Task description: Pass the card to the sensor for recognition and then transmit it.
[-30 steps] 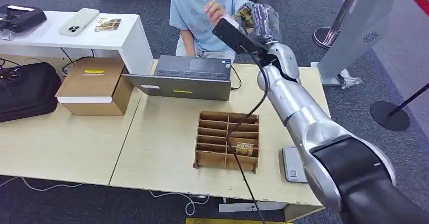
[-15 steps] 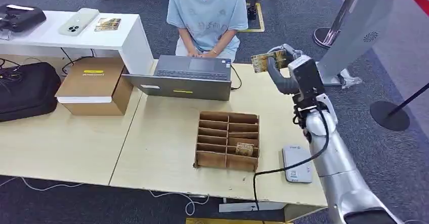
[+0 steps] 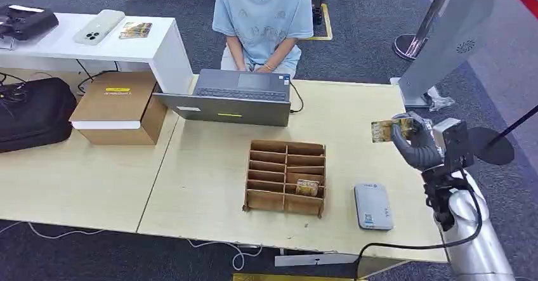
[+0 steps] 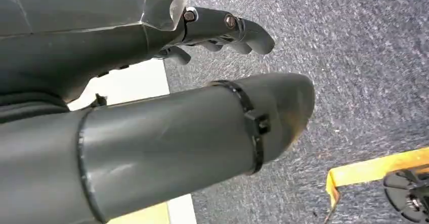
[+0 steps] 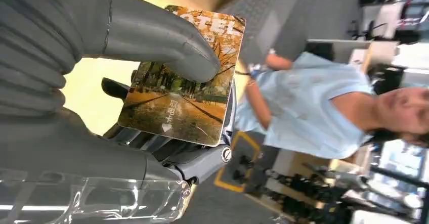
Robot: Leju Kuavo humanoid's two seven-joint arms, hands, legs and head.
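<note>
The glossy rectangular card printed with an orange autumn tree avenue (image 5: 184, 90) carries pale lettering along one short edge and small white characters with an arrow near the opposite one. It is pinched flat between the thick grey thumb and the darker fingers of the right hand (image 3: 415, 143), held in the air above the right end of the pale wooden table (image 3: 209, 186), its picture side (image 3: 391, 129) turned toward the robot. Below and nearer the robot lies the flat grey rounded sensor pad (image 3: 372, 206), well apart from the card. Beside it stands the brown slotted cardboard organiser (image 3: 285, 176), with what seems another card in one compartment. The left hand (image 4: 152, 97) hangs over grey carpet, fingers loosely curled, holding nothing.
</note>
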